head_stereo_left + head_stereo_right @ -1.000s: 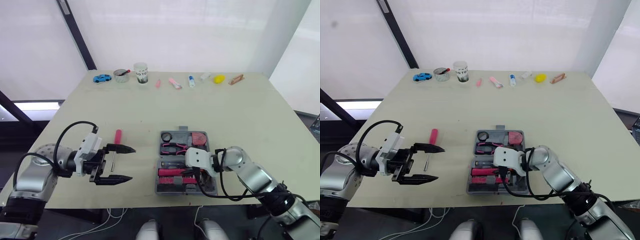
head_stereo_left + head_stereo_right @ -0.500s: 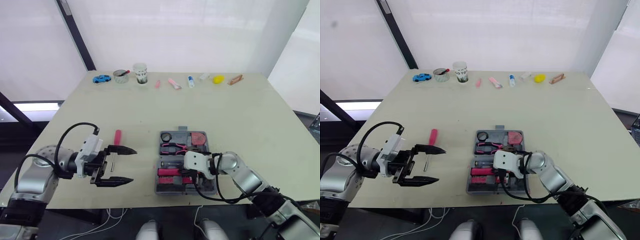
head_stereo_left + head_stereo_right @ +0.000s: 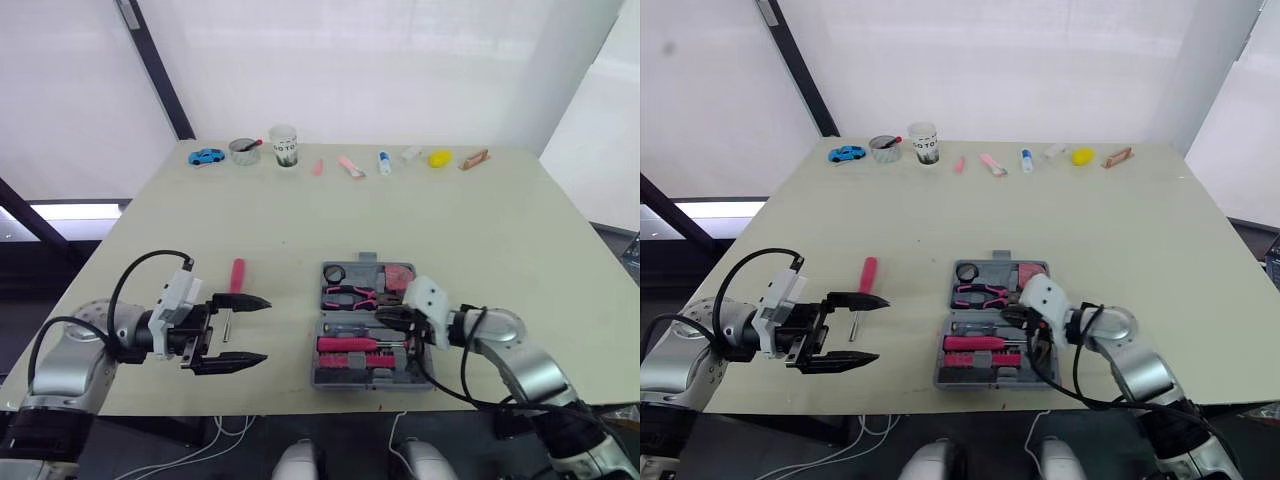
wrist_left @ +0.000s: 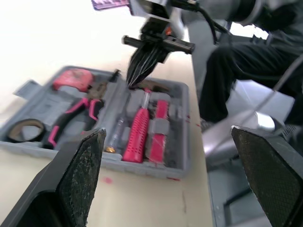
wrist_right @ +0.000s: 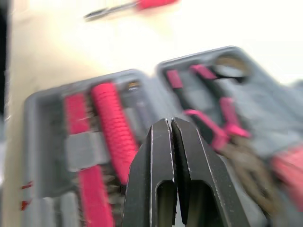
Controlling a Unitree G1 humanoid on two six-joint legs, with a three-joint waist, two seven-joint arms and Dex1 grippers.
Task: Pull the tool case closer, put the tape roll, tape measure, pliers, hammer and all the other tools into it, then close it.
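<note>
Leftmost, my left gripper [image 3: 262, 330] hovers low over the table [image 3: 480, 220], its two black fingers spread wide and pointing right towards the case.

Just beside it lies a red-handled screwdriver [image 3: 236, 274], the one loose tool I can see near me. Its long axis runs away from me, handle at the far end. The thin shaft reaches back past my far finger into the gap. I cannot tell whether my fingers are down at its level. My fingers open along that same line, so I judge the wrist must turn before they can close across the tool.

Further right, the grey tool case [image 3: 370, 385] lies open near the table's front edge, with pink pliers [image 3: 350, 294] inside.

My right gripper [image 3: 382, 312] is over the case, fingers pressed together and holding nothing, well apart from the screwdriver. The left arm is nearer.
</note>
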